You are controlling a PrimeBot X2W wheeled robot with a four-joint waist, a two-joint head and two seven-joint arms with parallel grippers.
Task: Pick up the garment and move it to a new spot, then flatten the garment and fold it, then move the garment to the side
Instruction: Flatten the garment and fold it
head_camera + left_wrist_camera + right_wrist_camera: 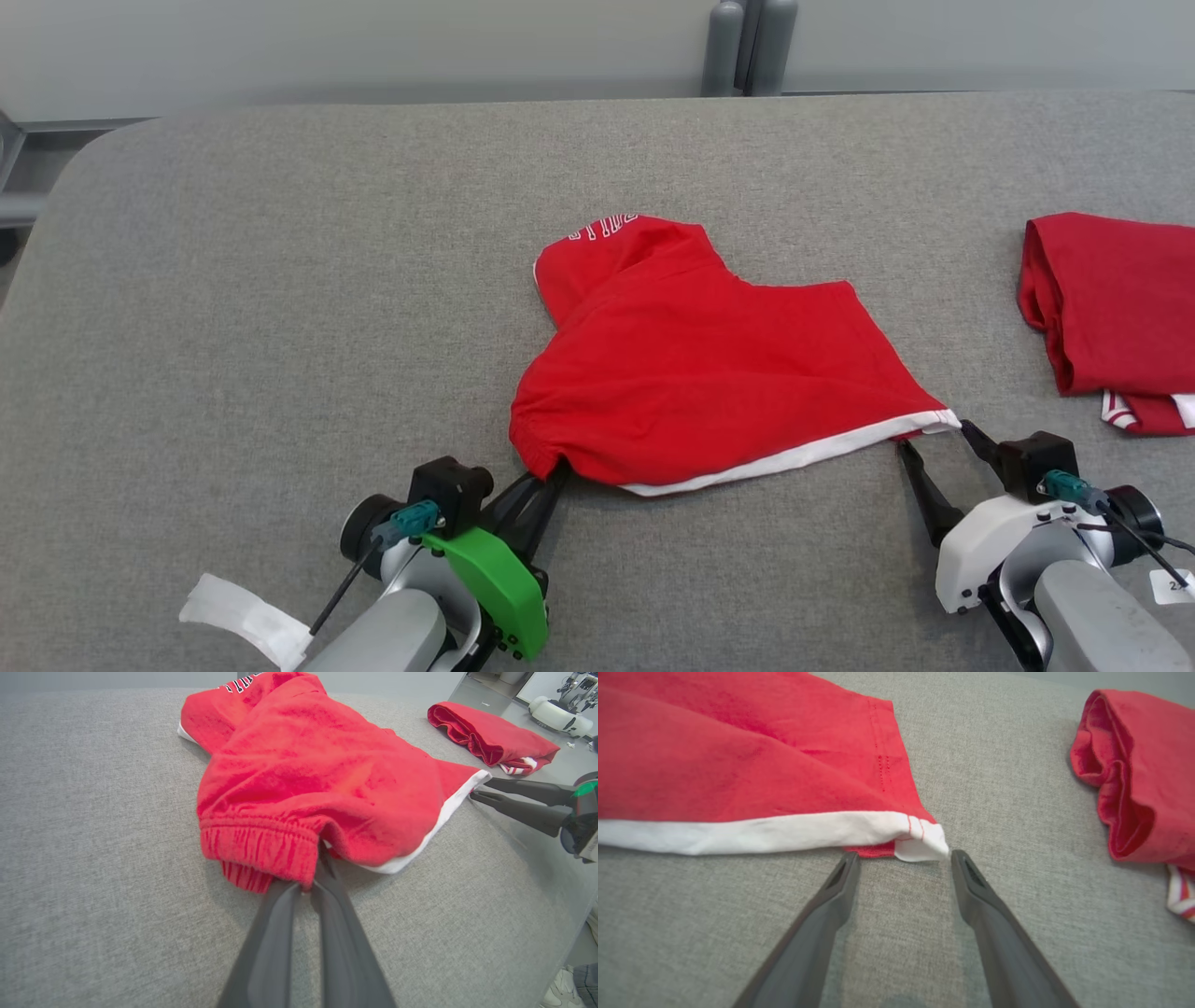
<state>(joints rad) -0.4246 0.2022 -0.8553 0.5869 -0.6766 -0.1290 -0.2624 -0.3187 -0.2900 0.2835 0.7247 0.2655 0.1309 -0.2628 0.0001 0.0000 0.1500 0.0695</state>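
Garment [691,373], red, lies mid-frame in head view, long axis lower left to right. Your left gripper [551,474] pinches ribbed band [261,851] at lower-left end. Your right gripper [935,436] gapes wide, empty; white-trimmed corner [924,842] sits just ahead, between tips. Likely next: close there.

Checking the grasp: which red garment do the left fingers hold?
The spread garment mid-table, pinched at its ribbed hem; the folded garment at the right edge lies untouched.
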